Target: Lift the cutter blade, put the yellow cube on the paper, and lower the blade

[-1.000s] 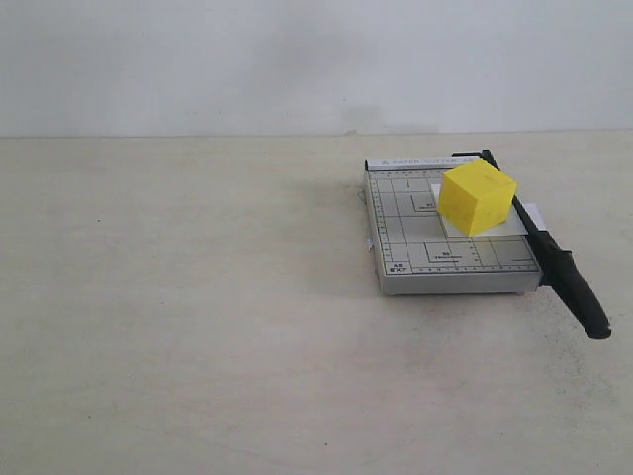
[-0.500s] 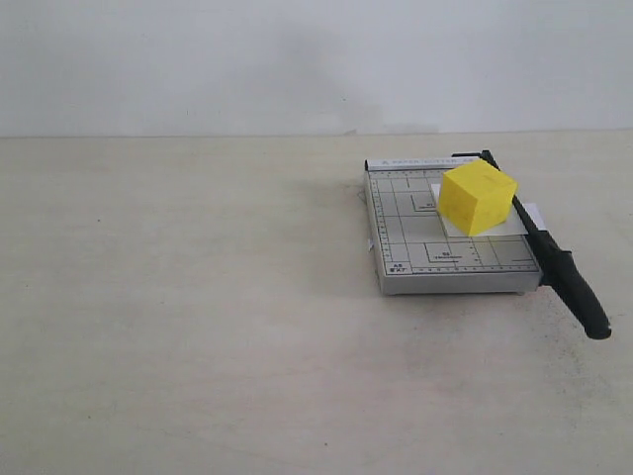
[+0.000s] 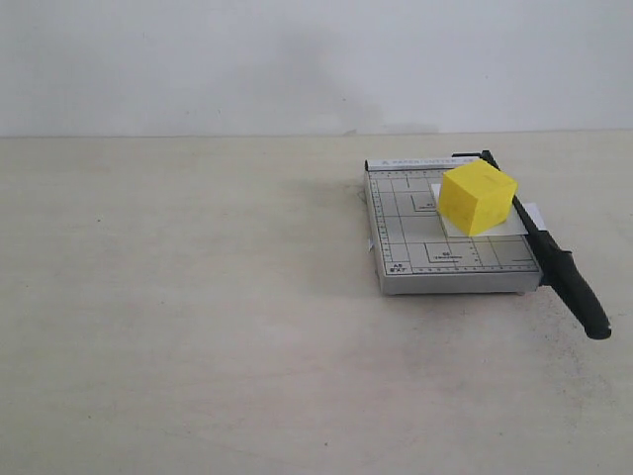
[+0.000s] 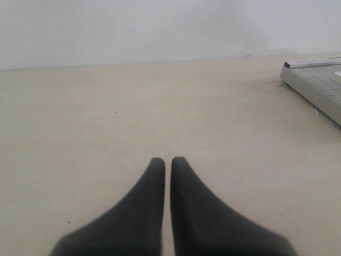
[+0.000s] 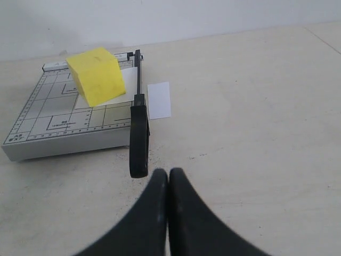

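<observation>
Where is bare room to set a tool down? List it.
Free: the wide table left of the cutter base, and the strip in front of it. Crowded: the base's right side, with yellow cube, paper and cutter blade.

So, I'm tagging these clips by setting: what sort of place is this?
Probably a lab test bench: plain beige table, blank white wall, a paper cutter with a yellow cube on it.

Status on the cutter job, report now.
Both shut, empty: left gripper, right gripper. The yellow cube sits on the paper, cutter blade down. No obstruction seen.
</observation>
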Controlling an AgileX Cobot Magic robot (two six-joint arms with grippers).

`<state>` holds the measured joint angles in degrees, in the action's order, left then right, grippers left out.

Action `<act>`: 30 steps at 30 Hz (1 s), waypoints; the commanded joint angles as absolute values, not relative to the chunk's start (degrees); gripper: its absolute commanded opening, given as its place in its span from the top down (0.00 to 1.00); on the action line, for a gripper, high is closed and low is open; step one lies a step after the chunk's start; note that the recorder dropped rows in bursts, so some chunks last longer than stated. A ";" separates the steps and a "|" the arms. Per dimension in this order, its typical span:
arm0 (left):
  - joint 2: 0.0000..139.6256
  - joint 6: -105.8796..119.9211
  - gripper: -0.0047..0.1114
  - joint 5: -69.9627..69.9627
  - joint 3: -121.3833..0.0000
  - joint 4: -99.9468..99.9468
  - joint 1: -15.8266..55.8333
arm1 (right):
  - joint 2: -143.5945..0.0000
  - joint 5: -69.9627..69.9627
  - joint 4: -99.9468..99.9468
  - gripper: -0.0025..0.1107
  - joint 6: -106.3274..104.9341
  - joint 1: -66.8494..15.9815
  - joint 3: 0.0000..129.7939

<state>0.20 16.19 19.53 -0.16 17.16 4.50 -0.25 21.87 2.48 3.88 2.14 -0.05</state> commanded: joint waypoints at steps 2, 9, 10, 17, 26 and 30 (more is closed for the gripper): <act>0.37 15.90 0.92 19.32 0.00 17.56 4.34 | 0.00 21.74 2.25 0.98 4.02 2.41 0.00; 0.00 15.88 0.92 21.14 0.00 17.15 4.34 | 0.00 21.74 2.25 0.98 4.02 2.41 0.00; 0.00 15.88 0.92 21.24 0.00 17.15 4.34 | 0.00 21.74 2.26 0.98 4.02 2.41 0.00; 0.00 15.88 0.92 21.01 0.00 17.15 4.57 | 0.00 21.74 2.26 0.98 4.02 2.30 0.00; 0.00 15.88 0.92 20.84 0.00 17.15 4.57 | 0.00 21.74 2.36 0.98 4.02 2.30 0.00; 0.00 15.88 0.92 20.84 0.00 17.15 4.57 | 0.00 21.74 2.36 0.98 4.02 2.30 0.00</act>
